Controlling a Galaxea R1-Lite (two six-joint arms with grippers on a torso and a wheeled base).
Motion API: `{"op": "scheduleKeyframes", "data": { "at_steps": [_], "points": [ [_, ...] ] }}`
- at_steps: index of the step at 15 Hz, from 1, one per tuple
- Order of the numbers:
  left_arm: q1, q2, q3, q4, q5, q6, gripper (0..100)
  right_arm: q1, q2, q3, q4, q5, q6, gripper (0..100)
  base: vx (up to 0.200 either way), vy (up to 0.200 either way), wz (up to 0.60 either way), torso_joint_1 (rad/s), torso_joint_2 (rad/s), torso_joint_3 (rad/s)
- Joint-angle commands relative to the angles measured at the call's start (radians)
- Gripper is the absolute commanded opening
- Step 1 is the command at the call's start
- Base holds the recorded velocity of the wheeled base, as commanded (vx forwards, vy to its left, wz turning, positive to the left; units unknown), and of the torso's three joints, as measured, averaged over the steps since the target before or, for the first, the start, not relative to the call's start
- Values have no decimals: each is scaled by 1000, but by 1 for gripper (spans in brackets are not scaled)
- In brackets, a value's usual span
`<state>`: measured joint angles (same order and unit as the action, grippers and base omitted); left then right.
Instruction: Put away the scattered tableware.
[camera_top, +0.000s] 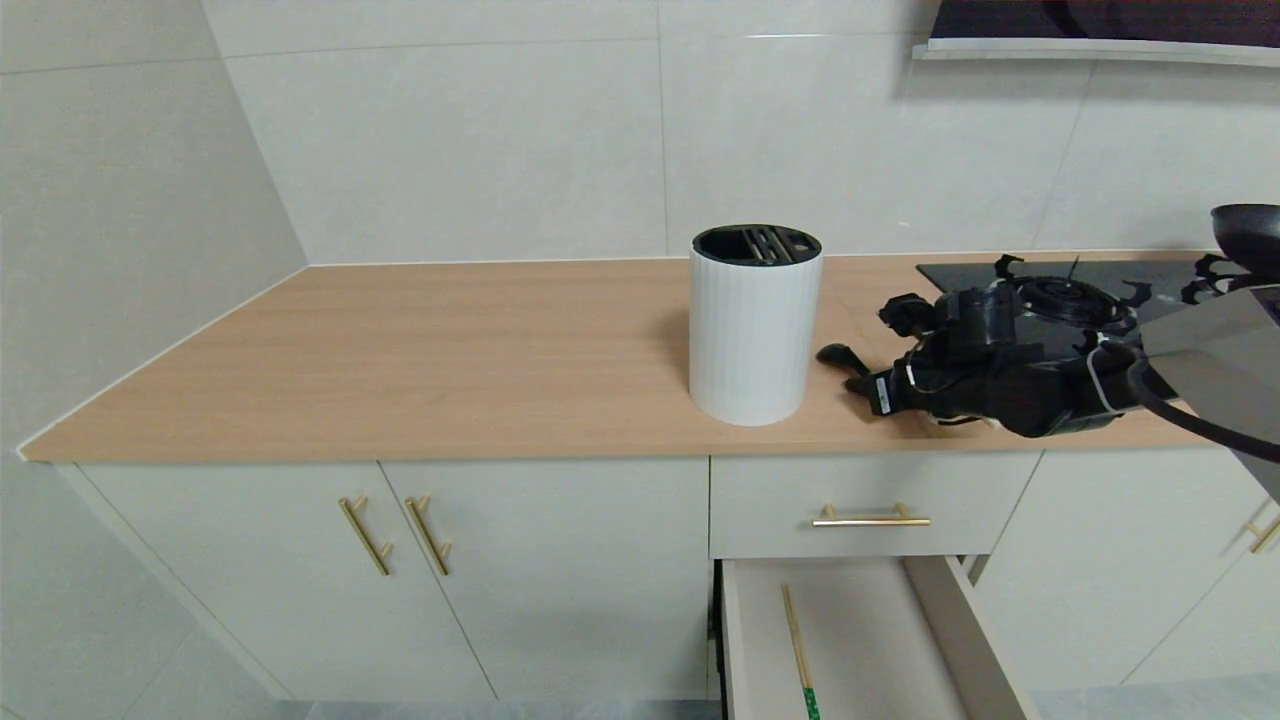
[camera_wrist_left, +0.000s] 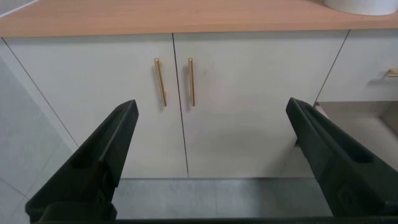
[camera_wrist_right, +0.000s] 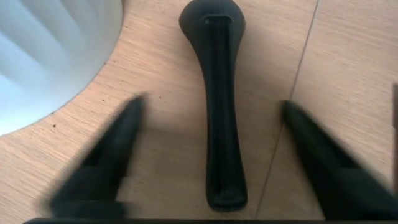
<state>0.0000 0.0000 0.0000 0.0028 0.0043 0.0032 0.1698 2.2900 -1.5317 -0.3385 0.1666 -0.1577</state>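
**Right gripper spread around a black handle beside the holder**

We see the right gripper (camera_top: 885, 352) low over the wooden countertop (camera_top: 450, 350), just to the right of the white ribbed utensil holder (camera_top: 755, 330). Its fingers (camera_wrist_right: 106, 162) stand well apart, one on each side of a black utensil handle (camera_wrist_right: 217, 106). The handle lies flat on the wood between them. The right wrist view shows a gap on both sides, so neither finger touches it. The rounded end of the handle points towards the holder and lies near its base without touching it. We cannot tell what kind of utensil it is.

The holder stands upright, and its black slotted top faces up. To the right of the gripper is a black gas hob (camera_top: 1070, 290), with a dark pan (camera_top: 1245, 235) at its far edge.

The left gripper (camera_wrist_left: 211, 109) hangs in front of the lower cabinet doors (camera_wrist_left: 249, 106), below the counter edge. Its fingers are wide apart and hold nothing.

Below the counter, under a closed drawer front (camera_top: 870, 490), a second drawer (camera_top: 935, 620) stands pulled out. A wooden chopstick (camera_top: 797, 640) with a green end lies lengthwise on its floor.
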Motion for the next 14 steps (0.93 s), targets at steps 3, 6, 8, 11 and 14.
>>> {"op": "scheduleKeyframes", "data": {
  "at_steps": [3,6,8,11,14],
  "points": [
    [0,0,0,0,0,0,100,0,9,-2,1,1,1,0,0,0,0,0,0,0],
    [0,0,0,0,0,0,100,5,-6,-15,15,-7,46,0,0,0,0,0,0,0],
    [0,0,0,0,0,0,100,10,-95,-7,96,-29,125,0,0,0,0,0,0,0],
    [0,0,0,0,0,0,100,28,-294,67,262,-142,253,0,0,0,0,0,0,0],
    [0,0,0,-1,0,0,100,33,-501,245,269,-154,294,0,0,0,0,0,0,0]
  ]
}}
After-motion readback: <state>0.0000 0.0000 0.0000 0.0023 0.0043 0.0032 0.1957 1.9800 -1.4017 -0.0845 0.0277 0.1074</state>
